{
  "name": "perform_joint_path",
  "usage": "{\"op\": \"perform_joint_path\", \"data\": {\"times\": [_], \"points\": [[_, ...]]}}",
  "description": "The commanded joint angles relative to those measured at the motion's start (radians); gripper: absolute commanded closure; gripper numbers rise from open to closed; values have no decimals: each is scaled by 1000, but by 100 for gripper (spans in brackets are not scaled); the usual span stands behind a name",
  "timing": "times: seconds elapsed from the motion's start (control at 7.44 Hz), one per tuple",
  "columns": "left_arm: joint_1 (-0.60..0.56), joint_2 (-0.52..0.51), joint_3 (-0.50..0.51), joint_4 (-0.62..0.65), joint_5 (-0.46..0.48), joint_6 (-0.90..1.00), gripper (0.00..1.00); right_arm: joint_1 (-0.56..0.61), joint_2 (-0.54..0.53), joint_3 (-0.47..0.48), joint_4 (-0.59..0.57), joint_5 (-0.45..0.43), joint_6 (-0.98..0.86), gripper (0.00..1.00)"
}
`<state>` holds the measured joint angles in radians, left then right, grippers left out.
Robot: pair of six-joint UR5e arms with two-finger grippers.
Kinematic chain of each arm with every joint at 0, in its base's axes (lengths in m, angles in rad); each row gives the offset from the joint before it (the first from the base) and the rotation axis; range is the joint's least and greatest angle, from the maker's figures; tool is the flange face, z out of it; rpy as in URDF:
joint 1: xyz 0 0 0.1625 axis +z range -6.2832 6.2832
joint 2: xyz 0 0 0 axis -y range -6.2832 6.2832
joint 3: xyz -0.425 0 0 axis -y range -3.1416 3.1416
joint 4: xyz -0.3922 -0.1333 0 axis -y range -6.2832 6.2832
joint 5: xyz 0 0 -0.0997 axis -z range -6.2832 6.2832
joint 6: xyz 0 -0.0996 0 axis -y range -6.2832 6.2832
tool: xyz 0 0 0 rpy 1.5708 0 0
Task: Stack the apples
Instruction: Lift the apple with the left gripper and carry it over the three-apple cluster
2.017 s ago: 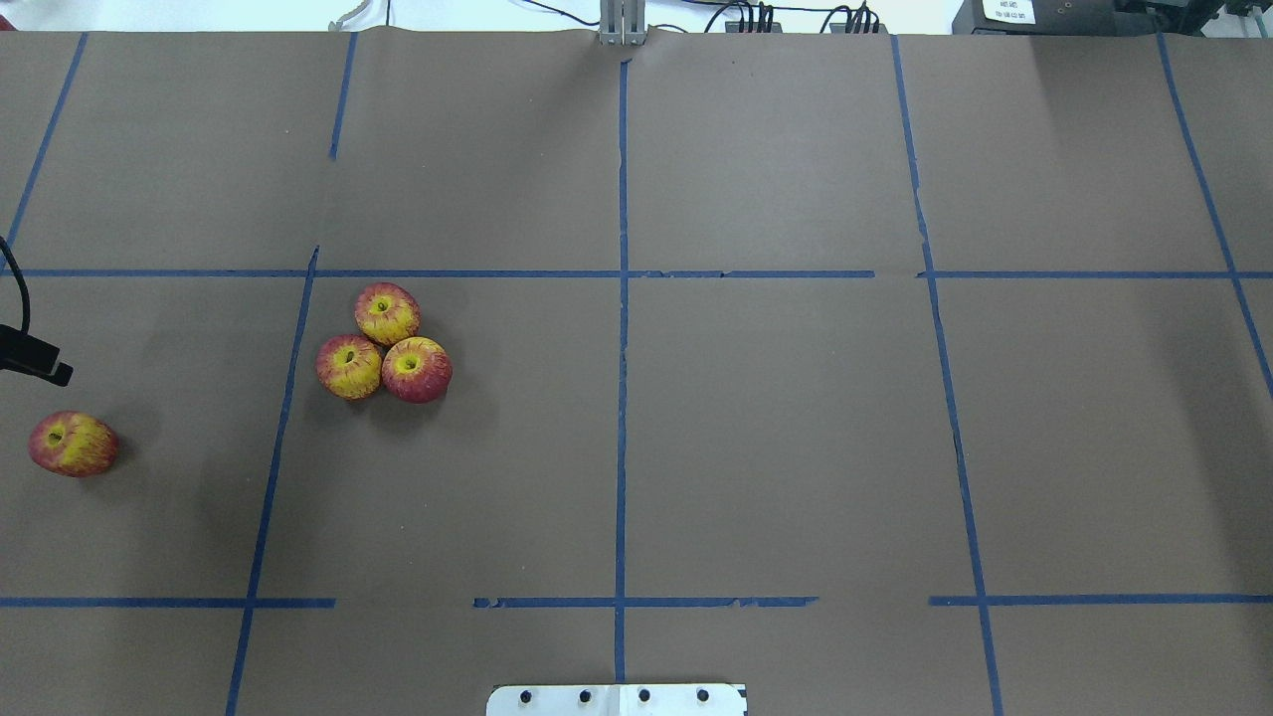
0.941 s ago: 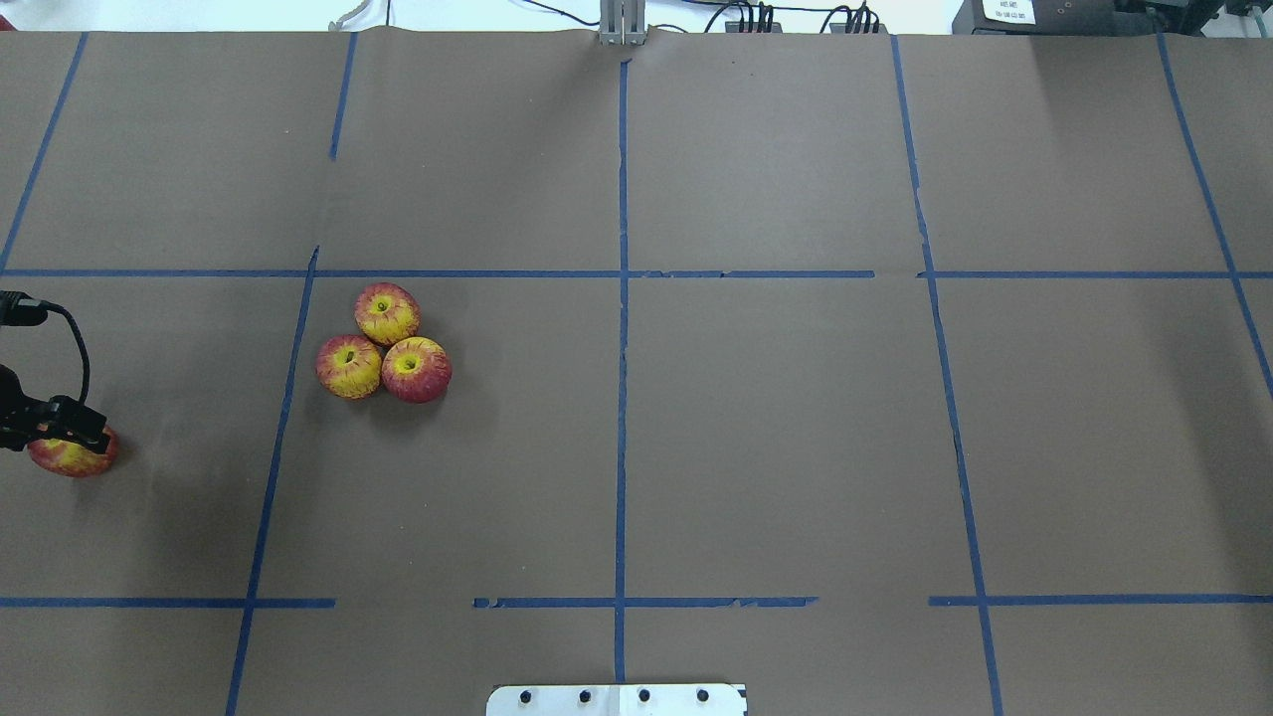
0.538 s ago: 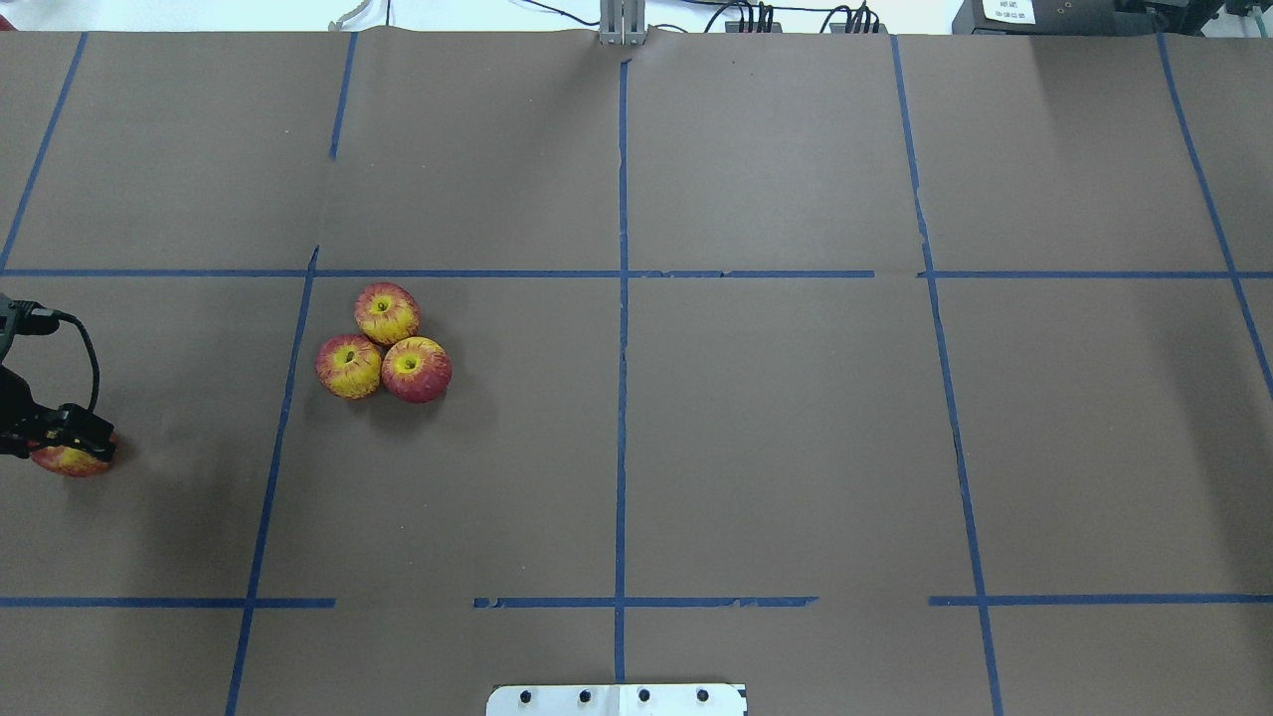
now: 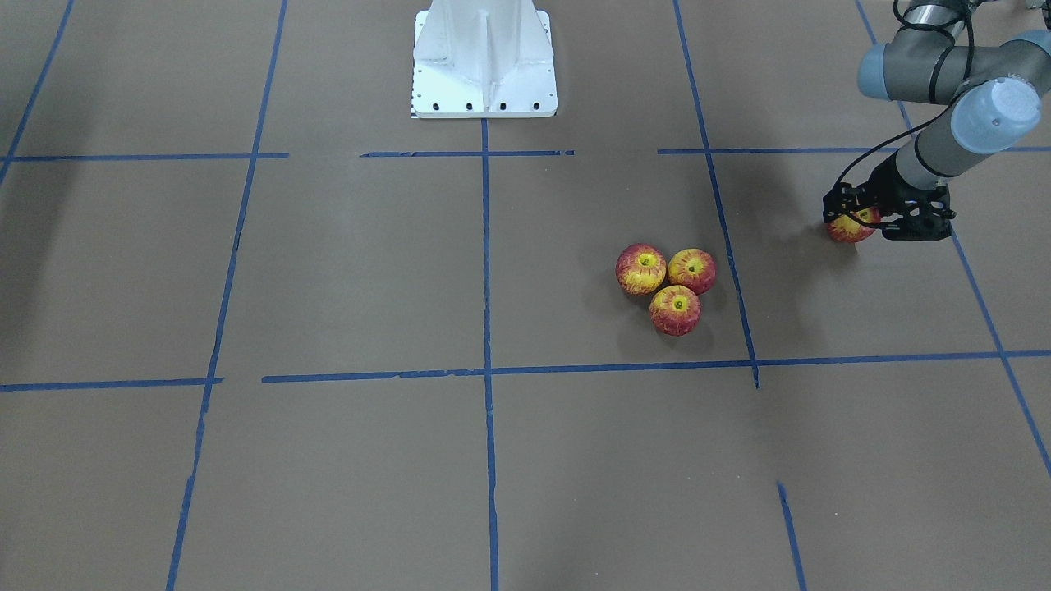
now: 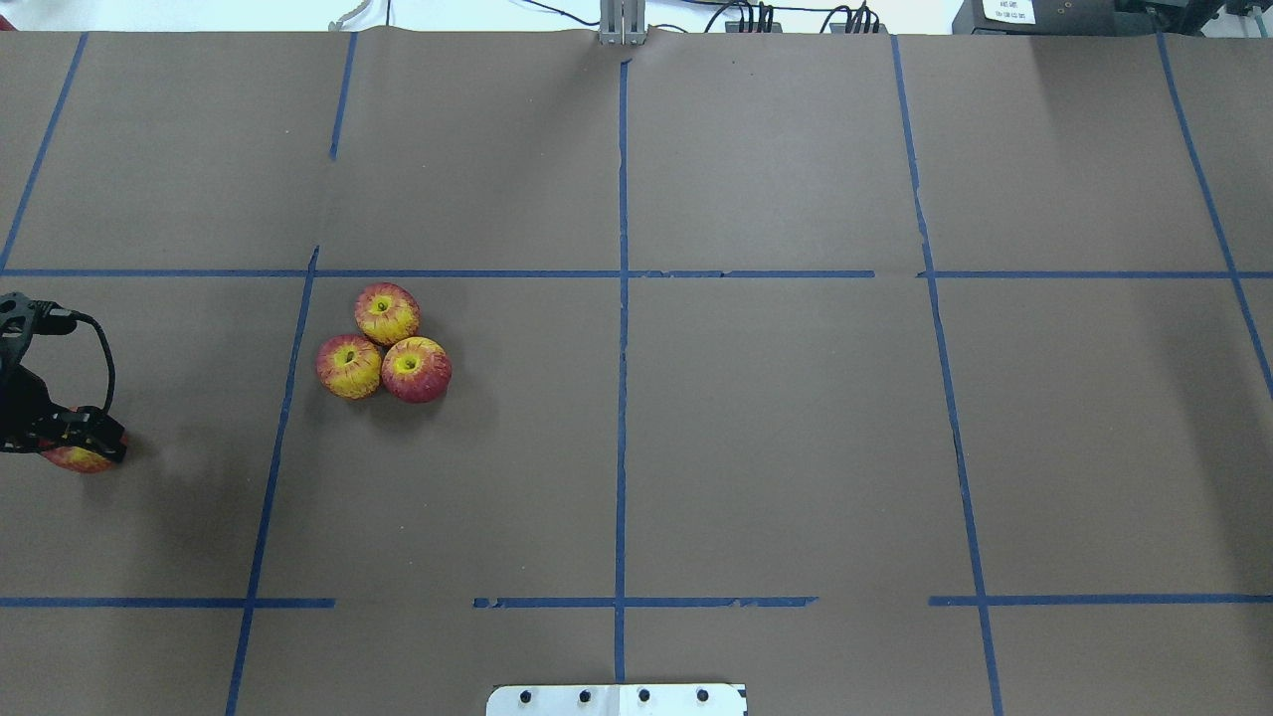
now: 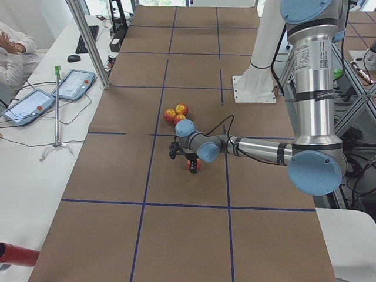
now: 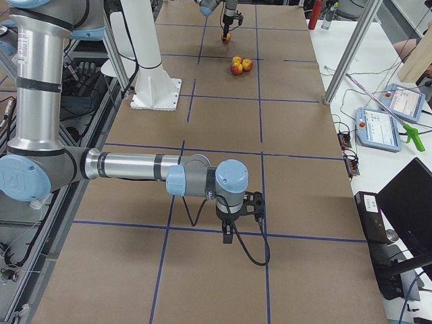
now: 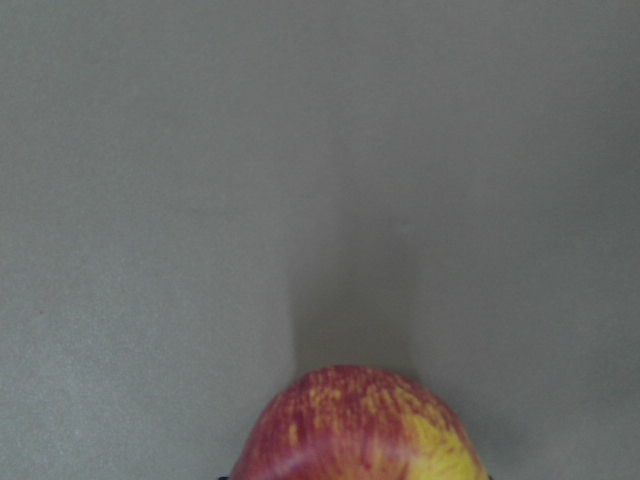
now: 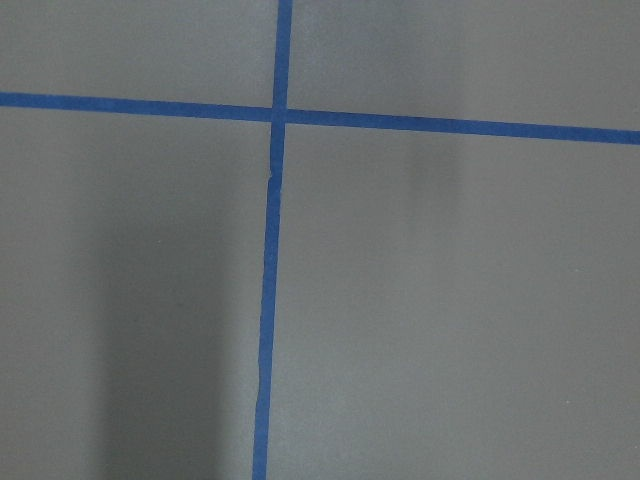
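Note:
Three red-and-yellow apples (image 5: 387, 313) (image 5: 349, 366) (image 5: 417, 369) sit touching in a cluster on the brown table; they also show in the front view (image 4: 675, 309). A fourth apple (image 5: 82, 461) lies alone at the far left. My left gripper (image 5: 72, 445) is low over this apple (image 4: 850, 228), its jaws closed on it. The left wrist view shows the apple's top (image 8: 360, 425) at the bottom edge. My right gripper (image 7: 229, 235) shows only in the exterior right view, over bare table, and it is open.
Blue tape lines (image 5: 622, 398) divide the brown paper. The robot's white base plate (image 4: 484, 74) stands at the near middle edge. Metal posts (image 6: 88, 44) and operator tablets (image 6: 70, 85) are beyond the table's far side.
My left gripper came in from the left edge and lowered over the lone apple, covering its top. The three clustered apples have not moved.

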<state>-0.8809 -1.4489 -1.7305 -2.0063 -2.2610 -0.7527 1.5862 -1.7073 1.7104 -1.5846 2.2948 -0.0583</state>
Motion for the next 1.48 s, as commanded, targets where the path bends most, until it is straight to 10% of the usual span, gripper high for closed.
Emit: {"op": "perform_joint_path", "data": {"times": [0.0,0.67,1.34], "points": [[0,-78,-110,14,-8,-205,100,0,0,0,0,0,0,0],[115,-428,-81,192,103,-513,100,0,0,0,0,0,0,0],[158,-495,-37,247,187,-510,100,0,0,0,0,0,0,0]]}}
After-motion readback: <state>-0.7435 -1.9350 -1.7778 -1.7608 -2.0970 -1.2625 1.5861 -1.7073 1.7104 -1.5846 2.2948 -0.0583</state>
